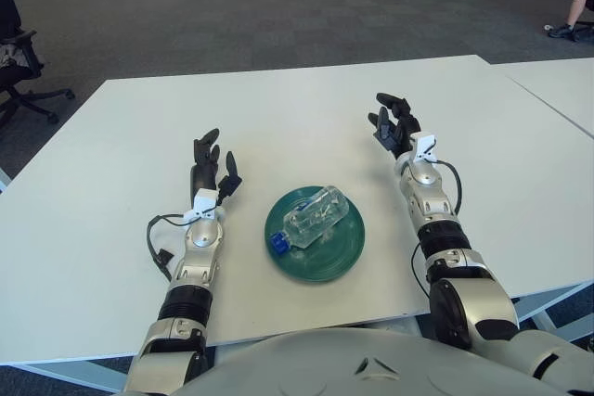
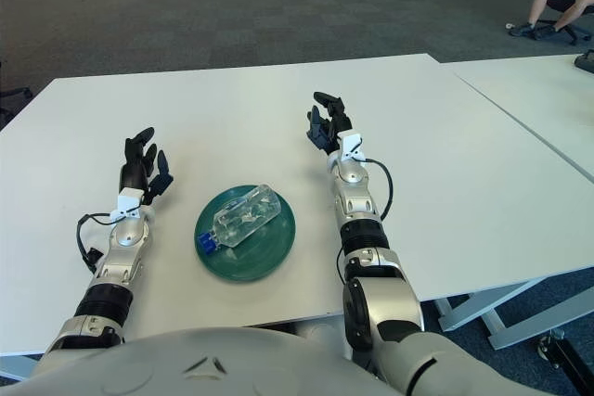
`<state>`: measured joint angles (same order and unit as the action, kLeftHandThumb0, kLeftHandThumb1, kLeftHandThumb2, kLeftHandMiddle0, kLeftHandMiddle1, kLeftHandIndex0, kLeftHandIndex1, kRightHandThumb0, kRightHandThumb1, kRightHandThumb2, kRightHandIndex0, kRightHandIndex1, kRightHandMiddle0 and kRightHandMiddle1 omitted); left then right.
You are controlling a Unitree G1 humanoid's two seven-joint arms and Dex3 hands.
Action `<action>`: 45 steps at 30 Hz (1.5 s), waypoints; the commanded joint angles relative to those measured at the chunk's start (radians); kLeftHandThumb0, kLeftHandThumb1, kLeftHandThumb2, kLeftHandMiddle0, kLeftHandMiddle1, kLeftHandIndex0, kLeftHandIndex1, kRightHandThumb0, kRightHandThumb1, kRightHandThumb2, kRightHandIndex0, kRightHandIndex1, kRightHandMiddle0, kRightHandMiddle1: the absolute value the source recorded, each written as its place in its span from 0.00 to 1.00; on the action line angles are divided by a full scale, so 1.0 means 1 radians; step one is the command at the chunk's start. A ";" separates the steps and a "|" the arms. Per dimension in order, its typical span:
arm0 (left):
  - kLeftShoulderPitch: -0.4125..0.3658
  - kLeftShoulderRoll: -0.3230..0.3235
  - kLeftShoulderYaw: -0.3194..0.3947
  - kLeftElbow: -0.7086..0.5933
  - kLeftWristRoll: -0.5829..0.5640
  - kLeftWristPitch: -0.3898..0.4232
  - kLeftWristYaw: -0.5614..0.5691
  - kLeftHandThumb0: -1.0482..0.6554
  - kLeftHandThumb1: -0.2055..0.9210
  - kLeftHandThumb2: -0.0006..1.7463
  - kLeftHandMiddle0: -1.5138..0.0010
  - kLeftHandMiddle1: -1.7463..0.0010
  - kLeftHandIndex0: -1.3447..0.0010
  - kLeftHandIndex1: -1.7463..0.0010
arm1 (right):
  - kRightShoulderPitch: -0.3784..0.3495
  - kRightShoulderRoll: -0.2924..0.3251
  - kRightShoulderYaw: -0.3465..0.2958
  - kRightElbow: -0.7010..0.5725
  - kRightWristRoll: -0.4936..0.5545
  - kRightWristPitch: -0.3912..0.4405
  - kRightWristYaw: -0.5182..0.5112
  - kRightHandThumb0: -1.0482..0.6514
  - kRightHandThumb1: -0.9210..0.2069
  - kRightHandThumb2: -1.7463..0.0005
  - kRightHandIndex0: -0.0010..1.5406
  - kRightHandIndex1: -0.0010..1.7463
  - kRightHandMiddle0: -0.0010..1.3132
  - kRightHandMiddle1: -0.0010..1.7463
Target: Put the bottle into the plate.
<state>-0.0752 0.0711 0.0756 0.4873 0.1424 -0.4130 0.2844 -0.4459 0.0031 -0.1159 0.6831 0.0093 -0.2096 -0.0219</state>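
Already the clear plastic bottle with a blue cap (image 1: 310, 220) is lying on its side in the round dark green plate (image 1: 340, 252) on the white table (image 1: 111, 220). The left hand (image 1: 211, 170) is showing left of the plate, fingers relaxed, gripping nothing. The right hand (image 1: 393, 124) is showing beyond the plate's right side, loosely spread, empty too.

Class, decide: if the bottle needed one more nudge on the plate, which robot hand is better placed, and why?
Probably the left robot hand: it shows nearer the plate, where the bottle already lies. The right robot hand shows farther back.
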 commanded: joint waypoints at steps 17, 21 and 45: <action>-0.017 0.010 0.004 0.000 0.014 0.000 0.008 0.18 1.00 0.49 0.73 0.99 1.00 0.55 | 0.048 0.012 0.041 0.088 -0.023 -0.080 -0.017 0.20 0.00 0.56 0.23 0.44 0.00 0.64; -0.017 0.010 0.003 -0.002 0.015 0.001 0.008 0.18 1.00 0.49 0.74 1.00 1.00 0.55 | 0.054 0.011 0.048 0.096 -0.029 -0.089 -0.013 0.21 0.00 0.57 0.22 0.47 0.00 0.66; -0.011 0.009 0.004 -0.015 0.007 0.009 -0.001 0.18 1.00 0.49 0.75 1.00 1.00 0.55 | 0.100 0.002 0.097 0.180 -0.103 -0.314 -0.092 0.26 0.00 0.64 0.23 0.52 0.03 0.68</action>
<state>-0.0752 0.0745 0.0754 0.4823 0.1474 -0.4125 0.2846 -0.3450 0.0129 -0.0205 0.8372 -0.0752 -0.4536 -0.0905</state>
